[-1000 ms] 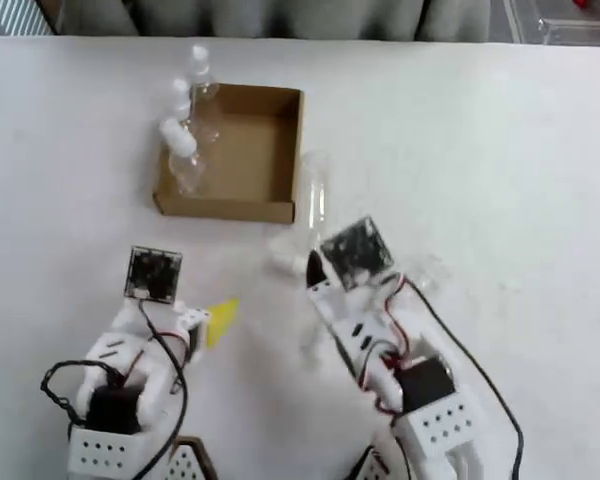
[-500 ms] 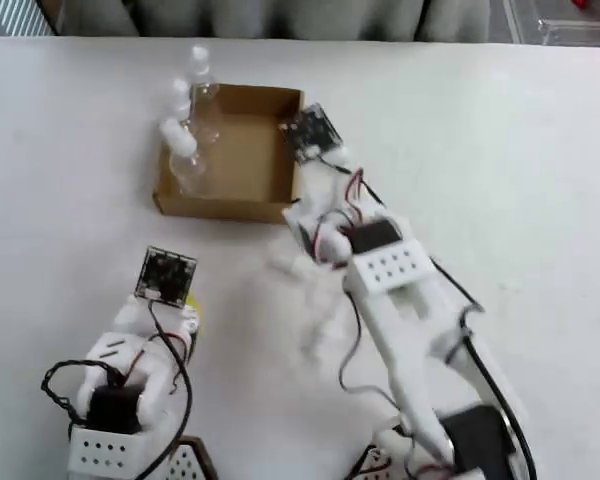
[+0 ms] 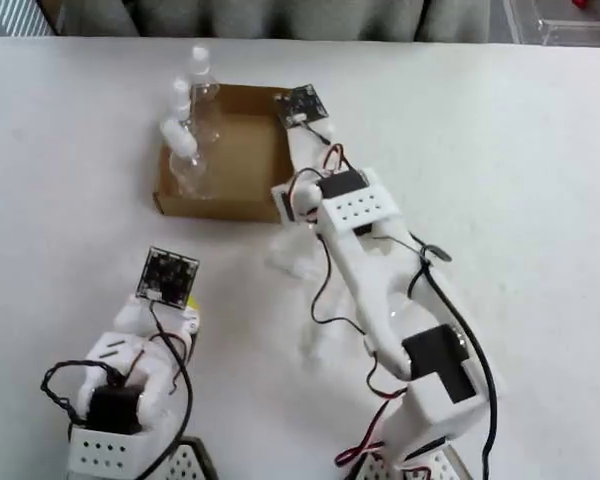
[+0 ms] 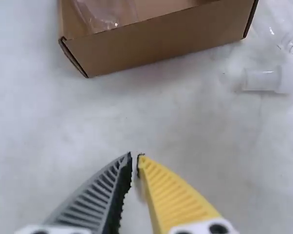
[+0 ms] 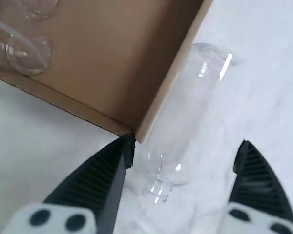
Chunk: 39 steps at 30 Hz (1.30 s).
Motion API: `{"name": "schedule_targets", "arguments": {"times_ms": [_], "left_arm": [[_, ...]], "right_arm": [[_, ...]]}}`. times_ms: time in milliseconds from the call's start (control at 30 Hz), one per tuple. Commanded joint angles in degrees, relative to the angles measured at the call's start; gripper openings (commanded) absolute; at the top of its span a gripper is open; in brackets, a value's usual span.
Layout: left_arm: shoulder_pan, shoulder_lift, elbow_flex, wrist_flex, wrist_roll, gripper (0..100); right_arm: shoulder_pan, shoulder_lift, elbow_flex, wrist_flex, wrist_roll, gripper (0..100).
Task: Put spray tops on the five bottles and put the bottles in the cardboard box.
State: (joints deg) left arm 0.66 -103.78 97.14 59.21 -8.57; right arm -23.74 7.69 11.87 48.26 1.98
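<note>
The open brown cardboard box [image 3: 250,150] sits upper left of centre on the white table [image 3: 500,150], with clear plastic bottles [image 3: 188,150] crowded along its left side and the right arm [image 3: 380,290] stretched to its right wall. Seen from its wrist, the left gripper [image 4: 135,157] hangs pinched together, empty, short of the box [image 4: 156,41]. The right gripper [image 5: 185,141] spreads wide astride an uncapped clear bottle [image 5: 188,105] lying alongside the box's outer wall.

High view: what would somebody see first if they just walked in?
Probably the right arm, stretched across the table to the cardboard box, its open right gripper either side of a clear bottle lying against the box's outer wall. Next, the clear bottles with white tops standing at the box's left side in the high view.
</note>
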Motion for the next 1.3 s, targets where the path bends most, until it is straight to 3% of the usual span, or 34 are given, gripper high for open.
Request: {"name": "schedule_targets", "arguments": {"times_ms": [0,333,733,1067,1267], "left_arm": [[0.7,-0.2,-0.2,-1.6,-0.5,2],[0.7,-0.2,-0.2,-1.7,-0.5,2],[0.7,-0.2,-0.2,-1.8,-0.5,2],[0.7,-0.2,-0.2,-1.9,-0.5,2],[0.7,-0.2,-0.2,-1.9,-0.5,2]], "right_arm": [[0.3,0.6,-0.3,-0.3,-0.5,27.6],[1.4,7.4,-0.6,-0.4,-0.2,27.6],[1.2,-3.3,-0.2,0.3,-0.3,27.6],[0.0,-7.9,0.1,10.0,-0.4,27.6],[0.0,-8.1,8.5,4.2,-0.4,27.6]]}}
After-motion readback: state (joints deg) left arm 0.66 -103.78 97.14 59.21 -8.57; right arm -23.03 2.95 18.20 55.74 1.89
